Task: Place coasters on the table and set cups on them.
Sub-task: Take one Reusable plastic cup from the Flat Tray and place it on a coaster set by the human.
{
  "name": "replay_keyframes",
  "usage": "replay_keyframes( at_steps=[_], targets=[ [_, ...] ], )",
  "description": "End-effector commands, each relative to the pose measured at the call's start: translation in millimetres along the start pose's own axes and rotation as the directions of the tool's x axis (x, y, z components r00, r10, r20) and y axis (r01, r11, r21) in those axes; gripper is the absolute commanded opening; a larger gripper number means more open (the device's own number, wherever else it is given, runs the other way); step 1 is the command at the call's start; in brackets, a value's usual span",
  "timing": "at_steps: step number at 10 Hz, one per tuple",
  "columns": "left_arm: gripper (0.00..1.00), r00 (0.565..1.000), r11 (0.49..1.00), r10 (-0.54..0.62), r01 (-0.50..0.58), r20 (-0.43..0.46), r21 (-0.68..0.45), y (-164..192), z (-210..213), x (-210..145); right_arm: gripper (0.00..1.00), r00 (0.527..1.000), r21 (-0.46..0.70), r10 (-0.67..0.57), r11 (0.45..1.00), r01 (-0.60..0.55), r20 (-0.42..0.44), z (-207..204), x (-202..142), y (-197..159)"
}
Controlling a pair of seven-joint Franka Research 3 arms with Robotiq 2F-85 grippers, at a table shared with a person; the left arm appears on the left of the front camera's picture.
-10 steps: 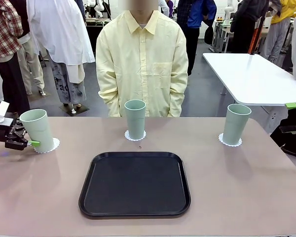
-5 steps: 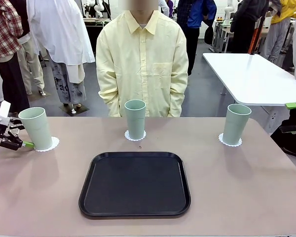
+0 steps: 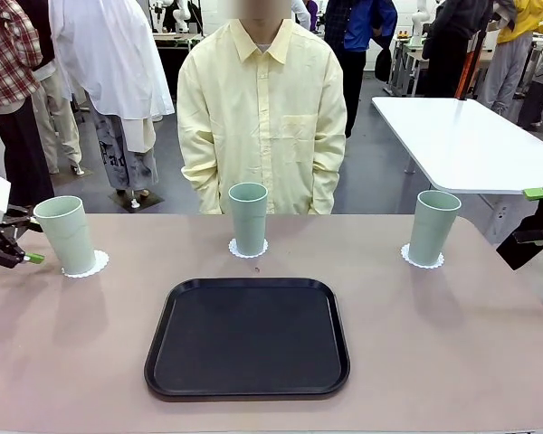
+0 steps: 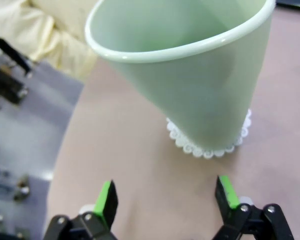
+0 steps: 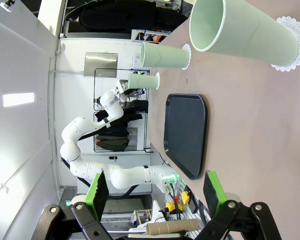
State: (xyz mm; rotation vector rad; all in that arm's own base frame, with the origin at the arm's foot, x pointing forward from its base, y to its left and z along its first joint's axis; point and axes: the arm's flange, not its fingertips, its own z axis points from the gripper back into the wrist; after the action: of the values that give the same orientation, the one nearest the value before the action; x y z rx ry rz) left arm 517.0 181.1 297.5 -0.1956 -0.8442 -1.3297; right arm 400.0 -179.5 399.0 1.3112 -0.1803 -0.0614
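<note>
Tumblers (image 3: 65,233) look light, slick; we'd grasp mid-wall. Left gripper (image 4: 165,192) and right gripper (image 5: 155,187) both gape empty.

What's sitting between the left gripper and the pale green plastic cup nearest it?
Nothing visible. The left gripper is open, with bare beige tabletop between its green-padded fingers and the pale mint-green plastic cup, which stands on its white lacy paper coaster.

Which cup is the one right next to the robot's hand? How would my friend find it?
Start at the black rounded-square plastic tray in the middle of the beige-brown table. Three tall mint-green plastic cups stand beyond it, each on a lacy white paper coaster. It is the leftmost cup, the one beside the open left gripper.
</note>
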Motion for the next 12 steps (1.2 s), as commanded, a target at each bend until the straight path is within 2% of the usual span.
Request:
replay_keyframes(
  at_steps=[1, 3, 5, 6, 8, 10, 12],
  targets=[
    [1.00, 0.998, 0.999, -0.027, 0.029, -0.060, 0.038, -10.1, 26.9, 17.9, 1.00, 1.000, -0.002, -0.010, 1.000, 0.010, 0.003, 0.0, -0.6, 3.0],
    [1.00, 0.990, 0.996, 0.014, -0.001, -0.142, 0.086, -13.8, 70.7, 45.6, 1.00, 1.000, -0.002, -0.010, 1.000, 0.010, 0.003, 0.0, -0.6, 3.0],
    [1.00, 0.960, 0.994, 0.072, -0.046, -0.271, 0.103, -21.1, 119.9, 85.2, 1.00, 1.000, -0.002, -0.010, 1.000, 0.010, 0.003, 0.0, -0.6, 3.0],
    [1.00, 0.952, 0.993, 0.077, -0.049, -0.298, 0.103, -20.9, 140.0, 103.9, 1.00, 1.000, -0.002, -0.010, 1.000, 0.010, 0.003, 0.0, -0.6, 3.0],
    [1.00, 0.901, 0.982, 0.183, -0.147, -0.393, 0.120, -25.5, 169.6, 142.6, 1.00, 1.000, -0.002, -0.010, 1.000, 0.010, 0.003, 0.0, -0.6, 3.0],
    [1.00, 0.871, 0.957, 0.282, -0.224, -0.402, 0.185, -31.2, 179.4, 177.4, 1.00, 1.000, -0.002, -0.010, 1.000, 0.010, 0.003, 0.0, -0.6, 3.0],
    [1.00, 0.851, 0.933, 0.341, -0.256, -0.399, 0.252, -40.9, 170.9, 214.1, 1.00, 1.000, -0.002, -0.010, 1.000, 0.010, 0.003, 0.0, -0.6, 3.0]
  ],
)
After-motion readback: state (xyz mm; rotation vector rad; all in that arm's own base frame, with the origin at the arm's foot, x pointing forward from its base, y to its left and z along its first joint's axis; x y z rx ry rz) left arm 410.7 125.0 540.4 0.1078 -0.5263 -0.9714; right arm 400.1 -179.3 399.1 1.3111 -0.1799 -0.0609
